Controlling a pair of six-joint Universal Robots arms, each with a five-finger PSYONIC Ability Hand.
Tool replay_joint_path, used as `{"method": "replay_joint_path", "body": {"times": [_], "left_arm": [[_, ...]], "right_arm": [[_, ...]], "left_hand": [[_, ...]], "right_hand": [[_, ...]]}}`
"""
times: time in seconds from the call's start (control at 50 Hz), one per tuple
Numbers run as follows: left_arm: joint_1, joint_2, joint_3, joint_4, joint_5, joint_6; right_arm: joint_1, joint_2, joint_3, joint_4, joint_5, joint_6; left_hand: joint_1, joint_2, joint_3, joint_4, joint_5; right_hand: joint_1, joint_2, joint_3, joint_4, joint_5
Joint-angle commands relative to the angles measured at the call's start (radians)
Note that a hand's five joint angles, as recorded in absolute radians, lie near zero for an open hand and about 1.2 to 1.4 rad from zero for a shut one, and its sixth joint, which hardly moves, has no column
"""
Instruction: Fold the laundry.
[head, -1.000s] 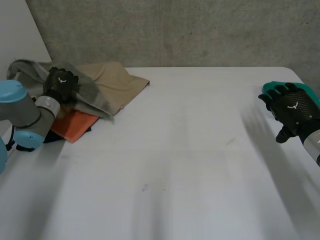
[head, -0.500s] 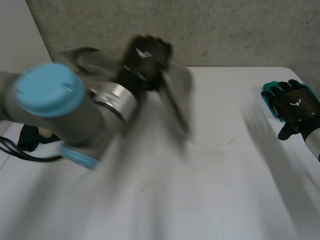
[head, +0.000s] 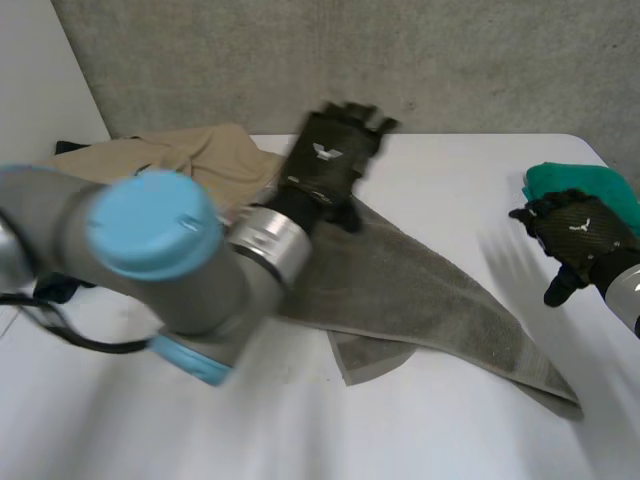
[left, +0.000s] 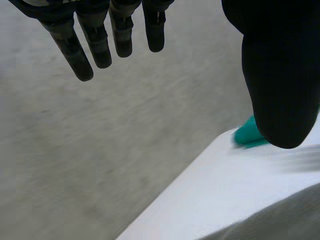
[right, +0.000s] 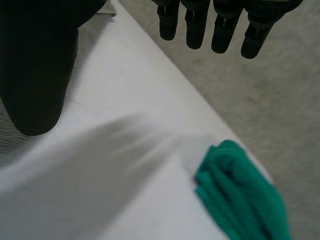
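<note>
**Fingers (left: 98, 47) straight and empty on both hands; towel (head: 420, 290) loose on the counter (head: 450, 440)**

The counter is white, smooth and flat, with bare room in front of the towel, so cloth should slide on it without snagging.

The towel looks like the piece in hand. It lies slantwise across the middle of the counter, from below the left hand (head: 335, 150) near the far edge down toward the near right corner. It is grey terry, thick, nappy and limp. It tapers to a narrow end, has one flap doubled along its front edge, and shows shallow wrinkles through the body.

It probably needs flattening before any fold. The doubled flap should be opened first, or the fold will come out lumpy. Each hand would then take a corner of one short edge, pinch through the full thickness, and draw the cloth taut and square to the counter's edge. Terry clings to itself, so lifting one layer over another should go better than dragging it.

A tan cloth (head: 200, 160) sits rumpled at the far left, behind the left arm. It looks thinner and smoother-woven than the towel. A teal cloth (head: 590, 182) rests at the right edge in soft, rounded folded layers, so the towel is best kept clear of it.

The left hand hovers over the towel's far end with its fingers straight and apart from the thumb, and nothing between them. The right hand (head: 580, 235) hangs just beside the teal cloth and apart from the towel. Its fingers are straight, its thumb is wide, and it holds nothing.
</note>
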Motion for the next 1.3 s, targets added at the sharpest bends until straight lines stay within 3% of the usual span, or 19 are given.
{"method": "replay_joint_path", "body": {"times": [0.02, 0.1, 0.18, 0.3, 0.48, 0.54, 0.56, 0.62, 0.78, 1.04, 1.06, 1.1, 1.16, 1.2, 1.3], "left_arm": [[0.234, 0.086, -0.142, -0.084, 0.024, 0.060], [0.329, 0.078, -0.183, -0.179, 0.077, 0.138], [0.392, 0.055, -0.237, -0.258, 0.131, 0.224], [0.415, 0.039, -0.292, -0.274, 0.154, 0.255], [0.406, 0.043, -0.308, -0.271, 0.153, 0.206], [0.401, 0.043, -0.319, -0.271, 0.153, 0.182], [0.400, 0.045, -0.325, -0.268, 0.153, 0.168], [0.397, 0.048, -0.329, -0.257, 0.150, 0.152], [0.375, 0.089, -0.349, -0.231, 0.145, 0.087], [0.342, 0.078, -0.349, -0.208, 0.143, 0.025], [0.340, 0.075, -0.349, -0.203, 0.140, 0.025], [0.340, 0.060, -0.352, -0.194, 0.130, 0.025], [0.338, 0.057, -0.358, -0.191, 0.119, 0.023], [0.343, 0.069, -0.363, -0.191, 0.114, 0.022], [0.345, 0.101, -0.360, -0.190, 0.116, 0.019]], "right_arm": [[0.037, -0.003, -0.058, 0.276, -0.004, 0.155], [0.072, 0.006, -0.043, 0.377, -0.010, 0.193], [0.115, 0.011, 0.006, 0.319, -0.007, 0.186], [0.129, 0.022, 0.084, 0.177, -0.004, 0.138], [0.187, 0.164, 0.083, 0.002, 0.048, 0.080], [0.197, 0.174, 0.074, -0.024, 0.063, 0.069], [0.207, 0.172, 0.068, -0.043, 0.074, 0.068], [0.218, 0.166, 0.066, -0.063, 0.082, 0.072], [0.336, -0.082, 0.005, -0.049, 0.096, 0.130], [0.353, -0.133, -0.103, 0.069, 0.114, 0.203], [0.350, -0.130, -0.107, 0.095, 0.125, 0.200], [0.338, -0.101, -0.113, 0.205, 0.161, 0.193], [0.321, -0.055, -0.092, 0.247, 0.180, 0.190], [0.286, -0.037, -0.034, 0.203, 0.177, 0.177], [0.233, -0.024, 0.066, 0.071, 0.179, 0.069]], "left_hand": [[0.019, 0.018, 0.013, 0.021, 0.025], [0.051, 0.050, 0.046, 0.054, 0.057], [0.125, 0.123, 0.119, 0.127, 0.130], [0.157, 0.156, 0.151, 0.159, 0.163], [0.178, 0.176, 0.172, 0.180, 0.183], [0.178, 0.176, 0.172, 0.180, 0.183], [0.178, 0.176, 0.172, 0.180, 0.183], [0.178, 0.176, 0.172, 0.180, 0.183], [0.178, 0.176, 0.172, 0.180, 0.183], [0.148, 0.147, 0.143, 0.151, 0.154], [0.151, 0.150, 0.146, 0.153, 0.157], [0.154, 0.153, 0.148, 0.156, 0.160], [0.151, 0.150, 0.146, 0.153, 0.157], [0.154, 0.153, 0.149, 0.156, 0.160], [0.154, 0.153, 0.149, 0.156, 0.160]], "right_hand": [[-0.055, -0.040, -0.040, -0.037, -0.047], [-0.055, -0.040, -0.040, -0.037, -0.047], [0.058, 0.072, 0.073, 0.075, 0.065], [0.214, 0.228, 0.229, 0.231, 0.221], [0.431, 0.445, 0.446, 0.448, 0.438], [0.794, 0.808, 0.809, 0.811, 0.801], [1.161, 1.176, 1.177, 1.179, 1.169], [1.167, 1.182, 1.182, 1.185, 1.175], [1.167, 1.182, 1.182, 1.185, 1.175], [1.167, 1.182, 1.182, 1.185, 1.175], [1.110, 1.125, 1.125, 1.128, 1.117], [0.735, 0.750, 0.750, 0.753, 0.743], [0.681, 0.696, 0.696, 0.699, 0.689], [0.502, 0.517, 0.517, 0.520, 0.510], [0.449, 0.464, 0.464, 0.466, 0.456]]}}
